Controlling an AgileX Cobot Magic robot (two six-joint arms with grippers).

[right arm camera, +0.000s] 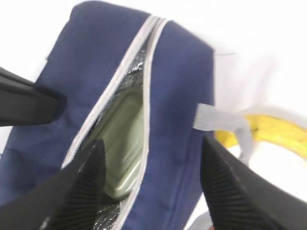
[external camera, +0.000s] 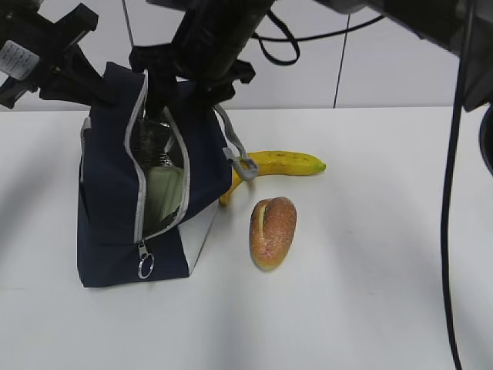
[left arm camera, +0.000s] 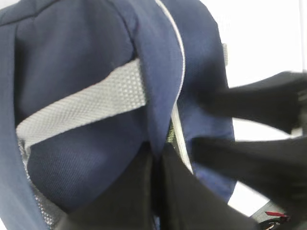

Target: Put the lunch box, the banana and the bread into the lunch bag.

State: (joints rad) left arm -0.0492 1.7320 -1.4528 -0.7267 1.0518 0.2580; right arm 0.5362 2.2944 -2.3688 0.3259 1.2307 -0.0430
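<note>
The navy lunch bag (external camera: pixel 108 223) stands at the left with its zipper open. Inside it, the lunch box (external camera: pixel 162 193) shows its pale green lid (right arm camera: pixel 122 139) through the opening. My left gripper (left arm camera: pixel 157 153) is shut on the fabric of the bag's top edge (left arm camera: pixel 163 72) and holds it up. Above the opening, my right gripper (right arm camera: pixel 152 143) is open with nothing between its fingers (right arm camera: pixel 91 163). The banana (external camera: pixel 289 163) lies on the table behind the bag's right side, partly hidden by it. In front of the banana lies the bread (external camera: pixel 273 231).
A grey strap handle (external camera: pixel 235 154) hangs off the bag's right side over the banana's end. The zipper's ring pull (external camera: pixel 145 266) dangles low on the bag's front. Black cables (external camera: pixel 454 193) hang at the right of the white table (external camera: pixel 370 293).
</note>
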